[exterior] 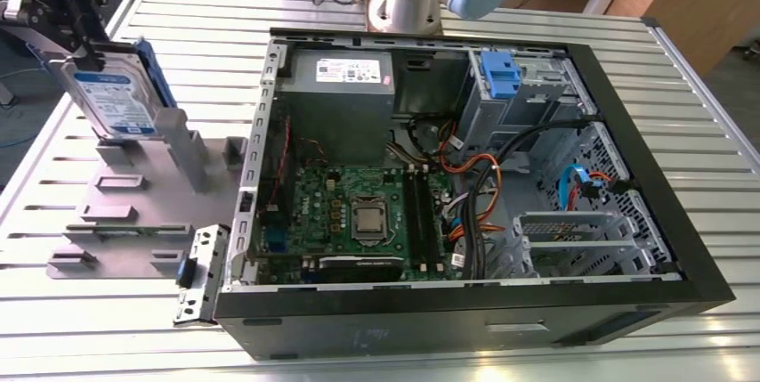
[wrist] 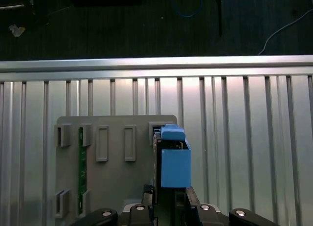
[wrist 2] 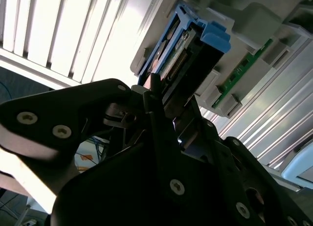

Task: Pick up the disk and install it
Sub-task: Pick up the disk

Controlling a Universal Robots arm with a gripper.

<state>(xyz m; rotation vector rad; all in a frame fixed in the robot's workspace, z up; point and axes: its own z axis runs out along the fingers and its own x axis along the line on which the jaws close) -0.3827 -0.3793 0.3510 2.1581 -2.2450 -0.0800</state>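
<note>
Silver disk [exterior: 116,97] hangs tilted at ten o'clock from the computer case [exterior: 475,311], pinched by the gripper [exterior: 74,44] over the grey stand [exterior: 119,231]. Second wrist view: fingers [wrist 2: 159,118] clamp its end. First wrist view: its blue rail [wrist: 174,167] sits close to a stand slot [wrist: 155,130]; snagging there could twist it loose.

In the exterior view, the stand [exterior: 125,213] lies on the bench [exterior: 190,17] at the frame's left, beside the open computer case [exterior: 475,311] at centre and right. The disk [exterior: 113,97] stands upright at the stand's upper end, with the hand [exterior: 74,48] clasping its top in the upper left.
</note>
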